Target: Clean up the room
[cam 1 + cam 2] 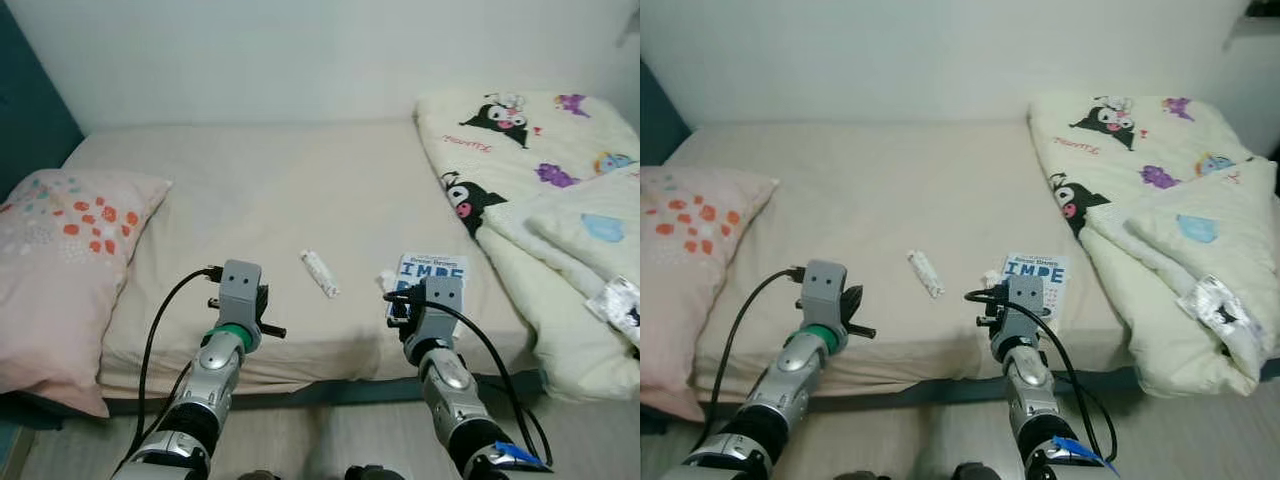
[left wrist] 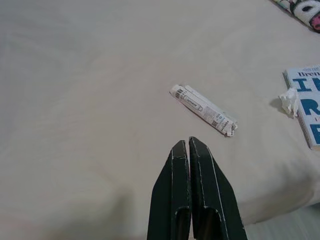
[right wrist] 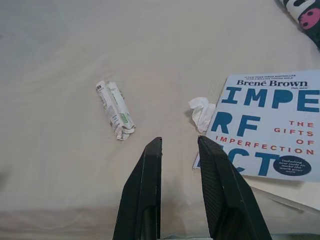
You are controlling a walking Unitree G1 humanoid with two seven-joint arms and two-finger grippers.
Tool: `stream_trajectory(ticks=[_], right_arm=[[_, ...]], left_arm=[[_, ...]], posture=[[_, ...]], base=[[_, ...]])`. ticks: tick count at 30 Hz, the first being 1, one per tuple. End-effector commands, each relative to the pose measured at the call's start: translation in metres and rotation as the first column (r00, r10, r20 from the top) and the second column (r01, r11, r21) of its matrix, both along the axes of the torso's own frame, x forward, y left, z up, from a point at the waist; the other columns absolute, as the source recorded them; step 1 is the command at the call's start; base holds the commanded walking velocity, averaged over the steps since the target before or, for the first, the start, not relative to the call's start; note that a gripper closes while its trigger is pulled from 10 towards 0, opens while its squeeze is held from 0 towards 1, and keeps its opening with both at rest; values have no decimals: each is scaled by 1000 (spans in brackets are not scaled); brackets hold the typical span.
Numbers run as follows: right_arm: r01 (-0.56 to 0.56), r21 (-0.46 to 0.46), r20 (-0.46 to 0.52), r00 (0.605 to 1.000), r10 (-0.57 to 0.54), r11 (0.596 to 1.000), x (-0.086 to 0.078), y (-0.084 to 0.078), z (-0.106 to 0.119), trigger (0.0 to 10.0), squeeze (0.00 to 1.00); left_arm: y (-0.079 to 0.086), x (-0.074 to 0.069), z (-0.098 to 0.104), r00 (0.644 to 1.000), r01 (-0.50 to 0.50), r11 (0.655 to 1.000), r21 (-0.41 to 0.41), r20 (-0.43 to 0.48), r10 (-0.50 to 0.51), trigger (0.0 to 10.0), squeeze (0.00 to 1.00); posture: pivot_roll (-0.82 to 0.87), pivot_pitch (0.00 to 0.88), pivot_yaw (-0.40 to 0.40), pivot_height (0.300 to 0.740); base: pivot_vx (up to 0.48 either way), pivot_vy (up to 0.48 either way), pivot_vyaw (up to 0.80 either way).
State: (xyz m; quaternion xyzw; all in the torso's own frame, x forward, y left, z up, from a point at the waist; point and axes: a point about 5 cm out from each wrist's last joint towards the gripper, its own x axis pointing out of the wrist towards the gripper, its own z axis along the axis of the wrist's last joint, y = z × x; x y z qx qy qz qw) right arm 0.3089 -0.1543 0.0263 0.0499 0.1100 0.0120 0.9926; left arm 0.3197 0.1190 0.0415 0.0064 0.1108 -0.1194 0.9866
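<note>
1. The pillow is found at the 9 o'clock side of the bed. It is judged to be in place and is left alone.
2. The left gripper is held over the front edge of the bed, with its fingers pressed together and nothing between them. Before any pick, the fingers must be parted.
3. The wrapper, a crumpled roll of printed paper, lies flat on the sheet between the two grippers, at about 1 o'clock from the left gripper and well apart from it. It is judged to be the first item for removal. It should be approached from above, with the fingers set across its short width, not along its length.
4. The tissue, a small white wad, lies touching the 9 o'clock edge of the book. It is light and is likely to slip; it should be pinched at its middle.
5. The right gripper is held low over the sheet, with its fingers apart and empty, and the tissue just beyond them at 1 o'clock. A short advance is judged sufficient.
6. The book lies flat near the front edge of the bed. Care is advised that it is not pushed off.
7. The blanket is bunched at the 3 o'clock side.
</note>
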Motion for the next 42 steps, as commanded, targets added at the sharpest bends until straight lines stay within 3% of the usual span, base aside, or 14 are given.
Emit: stream_trajectory(ticks=[1, 8, 42], right_arm=[[19, 1, -1, 1000, -19, 1000, -1, -4, -1, 10000, 0], [8, -82, 17, 1000, -6, 997, 2, -13, 4, 10000, 0], [-10, -62, -5, 1000, 10, 998, -1, -9, 0, 10000, 0]], left_arm=[[0, -3, -4, 1000, -2, 1000, -3, -11, 2, 10000, 0], [1, -2, 3, 999, -19, 999, -28, 44, 21, 10000, 0], [-1, -3, 1, 999, -32, 997, -72, 29, 34, 10000, 0]], posture=[[81, 0, 73, 740], [84, 0, 66, 740], [72, 0, 68, 740]], base=[[0, 0, 0], [0, 0, 0], [0, 0, 0]])
